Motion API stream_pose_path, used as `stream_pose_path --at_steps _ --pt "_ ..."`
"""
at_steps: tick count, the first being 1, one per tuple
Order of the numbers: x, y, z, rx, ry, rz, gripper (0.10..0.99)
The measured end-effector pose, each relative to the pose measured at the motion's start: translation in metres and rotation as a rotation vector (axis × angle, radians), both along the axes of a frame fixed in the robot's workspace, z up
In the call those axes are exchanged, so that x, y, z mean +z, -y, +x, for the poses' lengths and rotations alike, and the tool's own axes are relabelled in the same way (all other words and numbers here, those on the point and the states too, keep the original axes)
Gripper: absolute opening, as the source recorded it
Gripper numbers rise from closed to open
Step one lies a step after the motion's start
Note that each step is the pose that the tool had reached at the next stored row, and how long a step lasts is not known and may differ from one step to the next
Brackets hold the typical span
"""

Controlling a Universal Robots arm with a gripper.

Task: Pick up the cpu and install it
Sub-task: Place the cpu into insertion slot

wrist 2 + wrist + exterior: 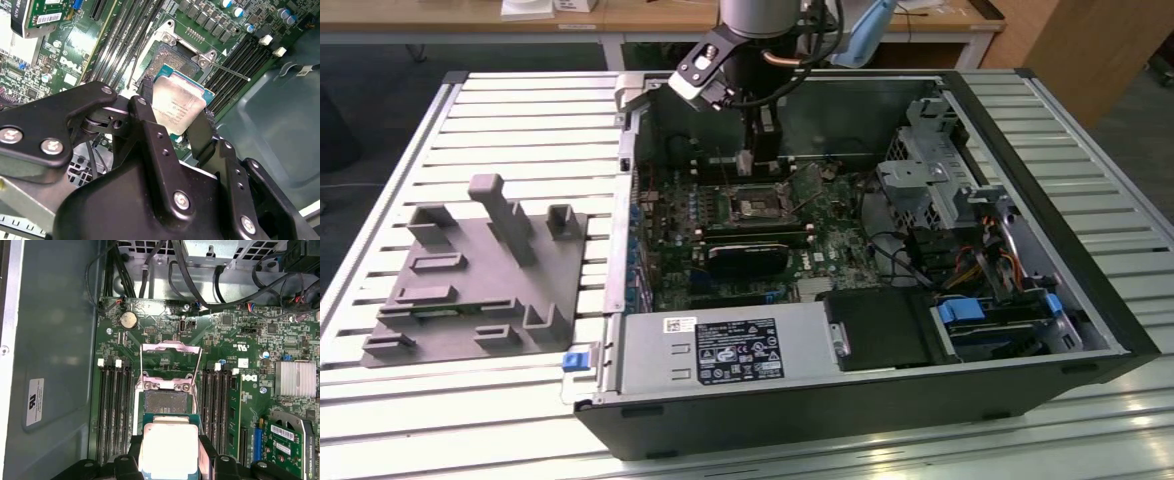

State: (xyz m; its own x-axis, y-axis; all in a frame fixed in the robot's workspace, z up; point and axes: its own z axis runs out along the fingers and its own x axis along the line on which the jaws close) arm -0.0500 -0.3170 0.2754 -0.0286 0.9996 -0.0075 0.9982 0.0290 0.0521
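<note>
The gripper (762,168) hangs inside the open computer case (854,410), over the far part of the motherboard (670,285). Its jaws pinch the cpu (176,102) by two opposite edges, one black finger (146,112) on each side. The dull metal top of the cpu (167,450) faces both wrist cameras.

The cpu is held above the socket (164,407) and is not seated: in both wrist views the dark contact field of the socket (170,62) lies bare just beyond the chip. The socket's metal frame (171,360) stands hinged open. Rows of long black memory slots (115,410) run along both sides of the socket.

In the exterior view the socket (758,207) lies just nearer than the gripper tips. A grey plastic fixture (467,270) rests on the slatted table (520,110), to the exterior view's left of the case and well apart from the gripper.
</note>
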Motion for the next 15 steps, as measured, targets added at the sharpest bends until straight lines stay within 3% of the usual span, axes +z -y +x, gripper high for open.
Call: stream_pose_path --at_steps 15 --pt "-0.0032 0.0 0.0 0.0 0.0001 0.0 0.525"
